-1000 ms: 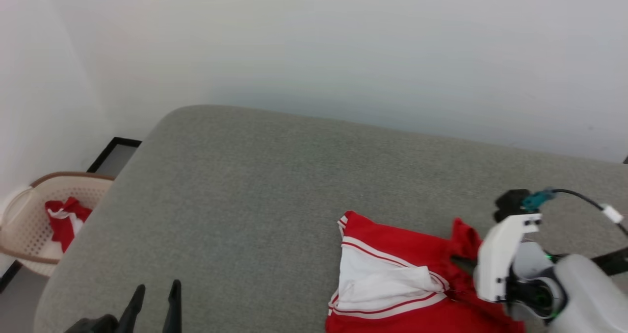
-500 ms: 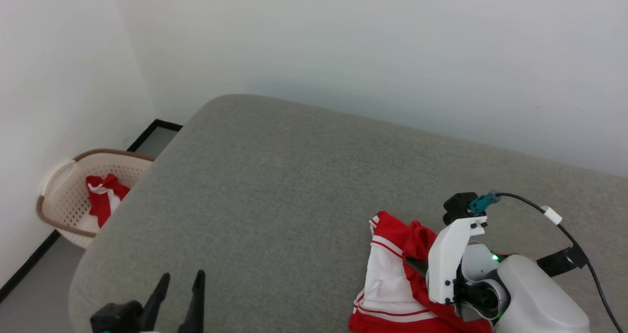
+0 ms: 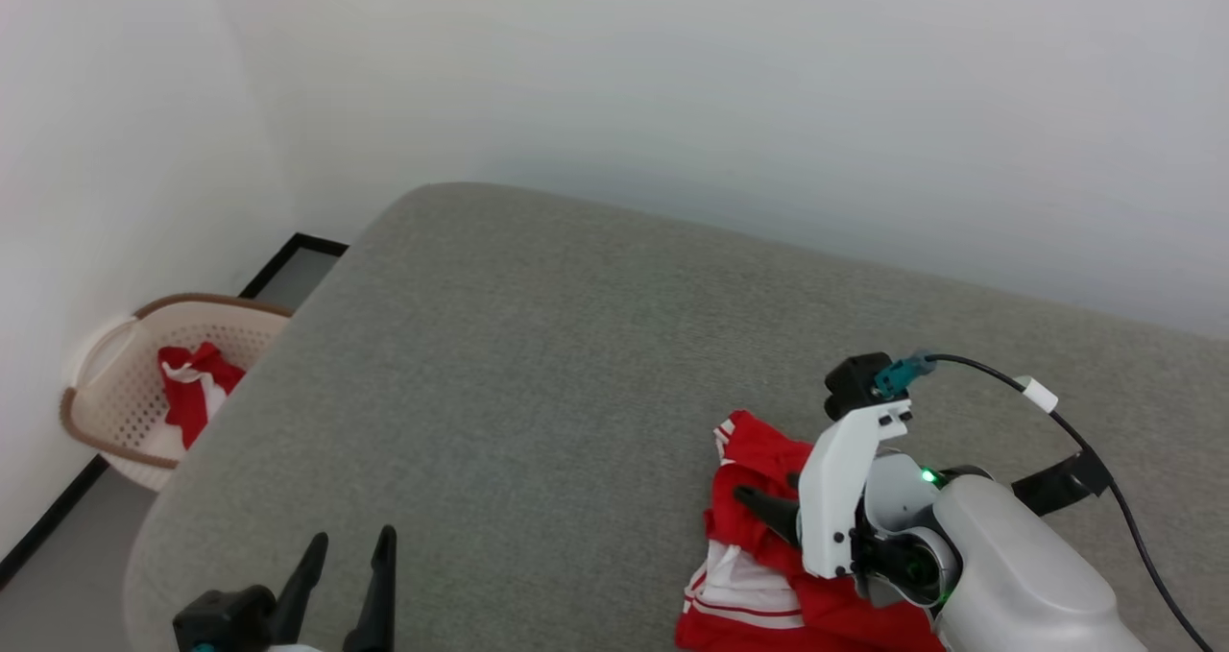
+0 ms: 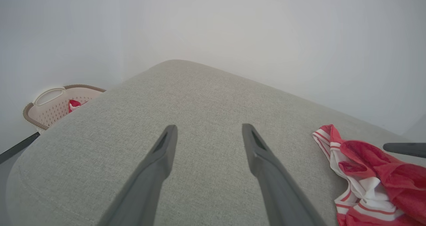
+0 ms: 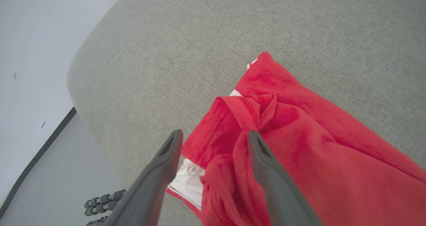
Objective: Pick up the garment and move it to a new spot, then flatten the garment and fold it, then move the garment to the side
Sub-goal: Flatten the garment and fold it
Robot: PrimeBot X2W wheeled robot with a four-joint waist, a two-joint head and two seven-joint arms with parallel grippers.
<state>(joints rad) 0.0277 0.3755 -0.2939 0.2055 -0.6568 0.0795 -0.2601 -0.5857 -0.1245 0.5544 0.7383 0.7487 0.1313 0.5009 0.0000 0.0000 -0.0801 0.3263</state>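
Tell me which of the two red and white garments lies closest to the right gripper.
The garment bunched on the grey cushion, directly under the right gripper. The other garment sits in the basket, far off to the side.

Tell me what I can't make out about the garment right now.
Near half of the garment: head view, hidden behind the right arm, cut by the bottom edge.
Its spread: right wrist view, runs off the right and bottom edges.
Red cloth in the basket: head view, too small to identify.

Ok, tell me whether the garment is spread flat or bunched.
Bunched: the garment lies crumpled on the grey cushion, red folds heaped over its white panels.
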